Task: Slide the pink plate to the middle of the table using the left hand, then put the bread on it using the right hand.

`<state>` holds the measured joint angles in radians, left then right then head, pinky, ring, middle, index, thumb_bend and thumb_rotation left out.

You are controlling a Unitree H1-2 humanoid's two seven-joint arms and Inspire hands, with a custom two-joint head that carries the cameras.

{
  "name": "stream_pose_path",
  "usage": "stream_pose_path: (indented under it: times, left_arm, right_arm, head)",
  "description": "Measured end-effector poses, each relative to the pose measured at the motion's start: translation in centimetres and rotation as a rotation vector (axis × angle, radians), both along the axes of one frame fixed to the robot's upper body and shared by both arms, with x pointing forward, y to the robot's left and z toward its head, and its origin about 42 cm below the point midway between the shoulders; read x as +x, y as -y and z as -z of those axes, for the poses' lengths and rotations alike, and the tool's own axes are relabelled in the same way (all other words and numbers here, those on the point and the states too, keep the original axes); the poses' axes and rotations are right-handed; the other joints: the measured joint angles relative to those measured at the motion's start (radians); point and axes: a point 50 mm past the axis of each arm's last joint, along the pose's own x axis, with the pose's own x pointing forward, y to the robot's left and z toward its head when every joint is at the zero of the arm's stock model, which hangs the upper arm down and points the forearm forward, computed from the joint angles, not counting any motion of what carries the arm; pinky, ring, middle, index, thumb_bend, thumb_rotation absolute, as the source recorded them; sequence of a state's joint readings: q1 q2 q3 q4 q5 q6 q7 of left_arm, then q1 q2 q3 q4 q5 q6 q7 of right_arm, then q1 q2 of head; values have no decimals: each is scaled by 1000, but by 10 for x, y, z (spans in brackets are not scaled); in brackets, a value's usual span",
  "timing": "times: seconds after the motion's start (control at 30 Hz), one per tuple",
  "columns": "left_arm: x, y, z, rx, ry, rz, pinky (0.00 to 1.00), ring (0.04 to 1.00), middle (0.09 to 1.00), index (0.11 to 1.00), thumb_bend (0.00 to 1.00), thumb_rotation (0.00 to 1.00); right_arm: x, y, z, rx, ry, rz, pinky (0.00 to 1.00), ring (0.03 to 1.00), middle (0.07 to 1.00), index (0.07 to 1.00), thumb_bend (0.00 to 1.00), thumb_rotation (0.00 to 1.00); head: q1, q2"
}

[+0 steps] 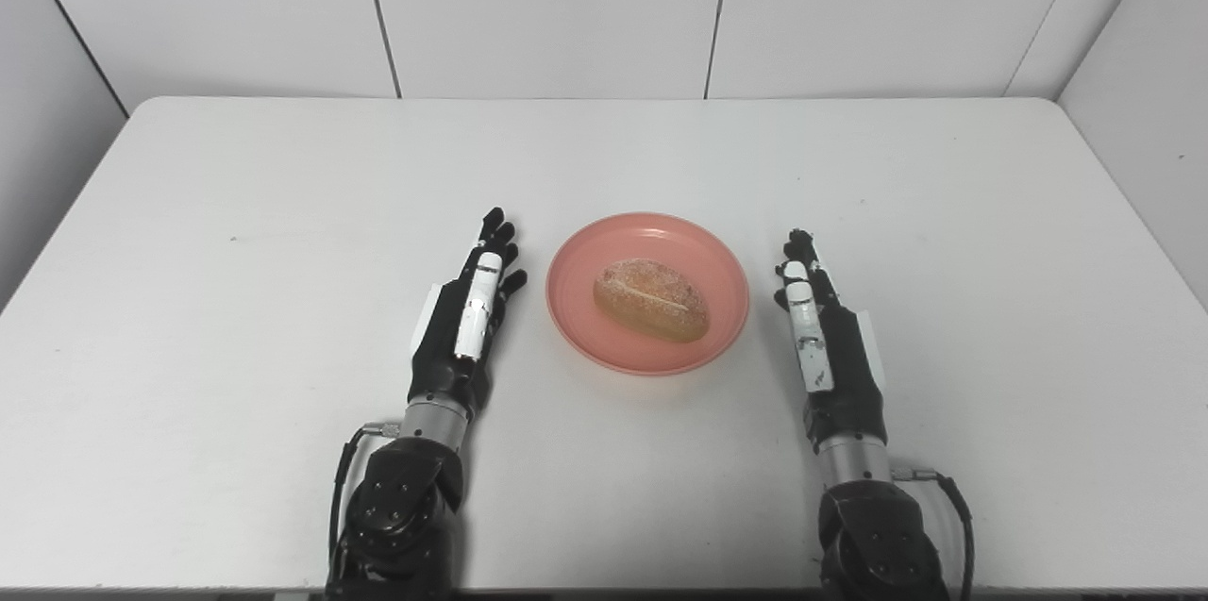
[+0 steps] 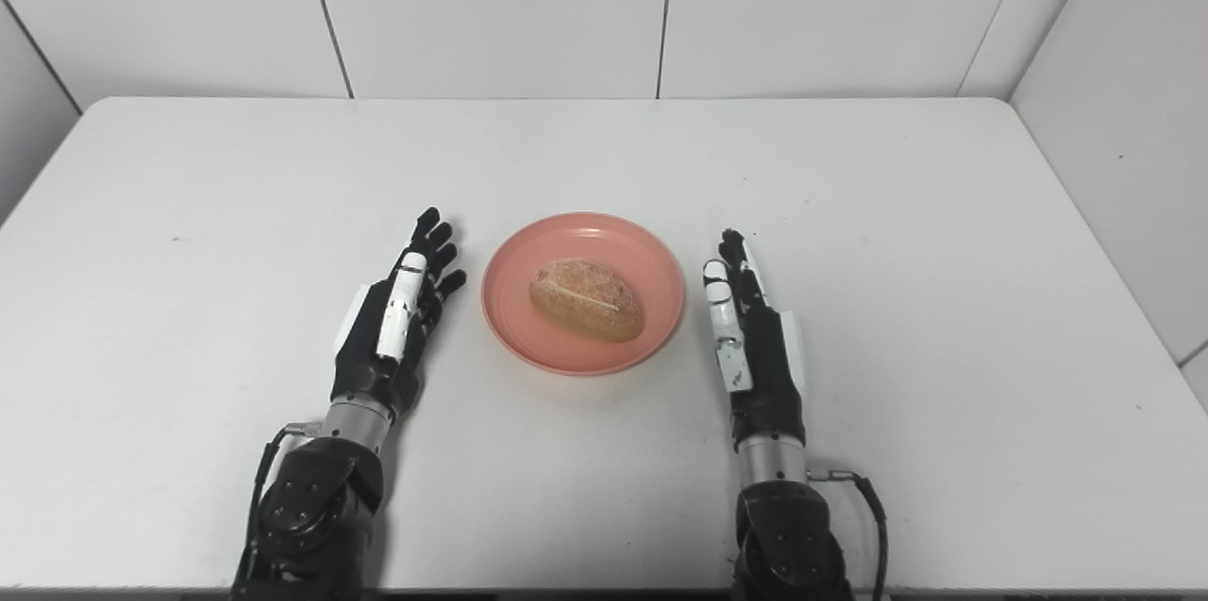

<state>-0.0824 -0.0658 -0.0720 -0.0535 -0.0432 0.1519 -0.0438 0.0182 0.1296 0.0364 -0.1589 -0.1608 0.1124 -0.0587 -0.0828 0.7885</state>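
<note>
A pink plate (image 1: 585, 252) sits on the white table, near its middle and toward the front. A brown bread roll (image 1: 651, 299) lies on the plate. My left hand (image 1: 467, 318) rests just left of the plate, fingers stretched out and apart, holding nothing. My right hand (image 1: 821, 327) rests just right of the plate, fingers stretched out, holding nothing. Neither hand touches the plate. The same scene shows in the right eye view: plate (image 2: 528, 252), roll (image 2: 587, 299), left hand (image 2: 392, 318), right hand (image 2: 750, 337).
The white table (image 1: 283, 205) is ringed by light wall panels at the back and both sides. Its front edge runs just below my forearms.
</note>
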Motion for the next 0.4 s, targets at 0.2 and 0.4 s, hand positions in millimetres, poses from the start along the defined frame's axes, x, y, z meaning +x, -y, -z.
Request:
stream_pose_path:
  times: [0.2, 0.4]
  left_arm:
    - [0, 4, 1, 16, 6, 17, 1000, 995, 1000, 1000, 334, 1000]
    - [3, 4, 4, 35, 13, 23, 1000, 999, 1000, 1000, 343, 1000]
  right_arm:
    - [0, 2, 2, -15, -6, -4, 886, 931, 936, 924, 225, 1000]
    - [0, 2, 2, -21, -6, -12, 895, 935, 942, 931, 236, 1000]
  head:
    - [9, -5]
    - [5, -2]
